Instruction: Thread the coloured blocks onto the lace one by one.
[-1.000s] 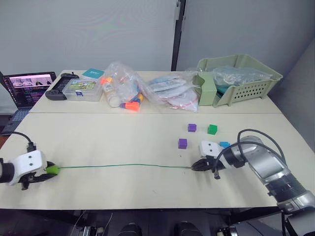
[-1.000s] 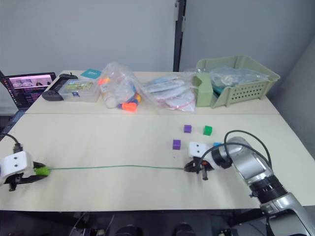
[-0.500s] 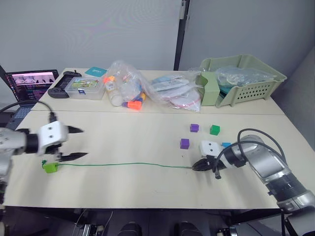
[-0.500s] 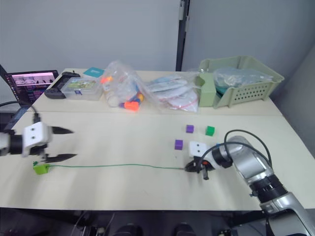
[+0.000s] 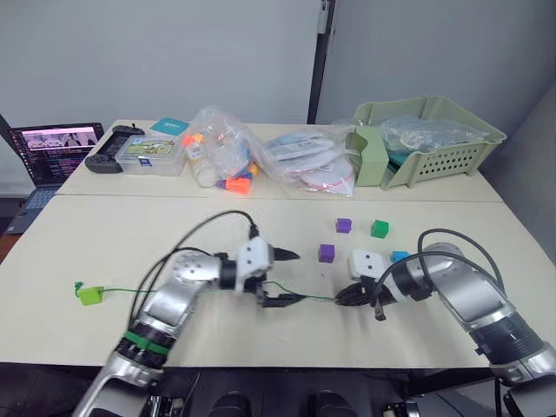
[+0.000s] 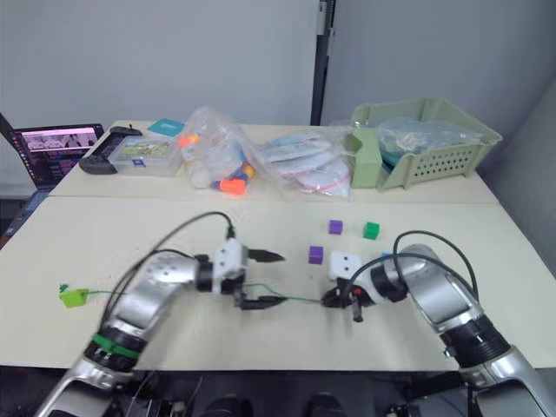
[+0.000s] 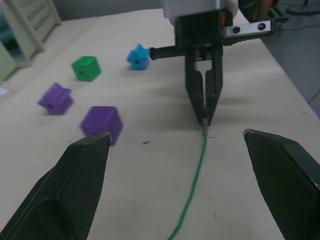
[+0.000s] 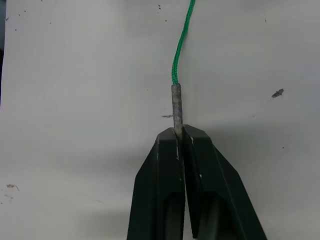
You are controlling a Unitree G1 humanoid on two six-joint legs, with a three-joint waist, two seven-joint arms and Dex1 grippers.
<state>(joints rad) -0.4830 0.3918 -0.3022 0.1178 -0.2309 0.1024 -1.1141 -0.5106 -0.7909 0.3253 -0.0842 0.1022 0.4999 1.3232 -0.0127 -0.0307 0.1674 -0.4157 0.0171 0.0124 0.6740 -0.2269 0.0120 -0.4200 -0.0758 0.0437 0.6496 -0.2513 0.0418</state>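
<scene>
Left pincer had let go of the lime block by the counter's left edge and swung in wide open beside the right pincer, which pinched the lace tip mid-counter, ready for threading.

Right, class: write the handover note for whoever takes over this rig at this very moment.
Right gripper: shut on the lace's grey tip, low over the table.
Left gripper: open, holding nothing, fingers either side of the lace, short of the right gripper.
Done: lime green block sits at the lace's far left end.
Left: two purple blocks, the dark green block and the blue block lie loose by the right gripper, unthreaded.
</scene>
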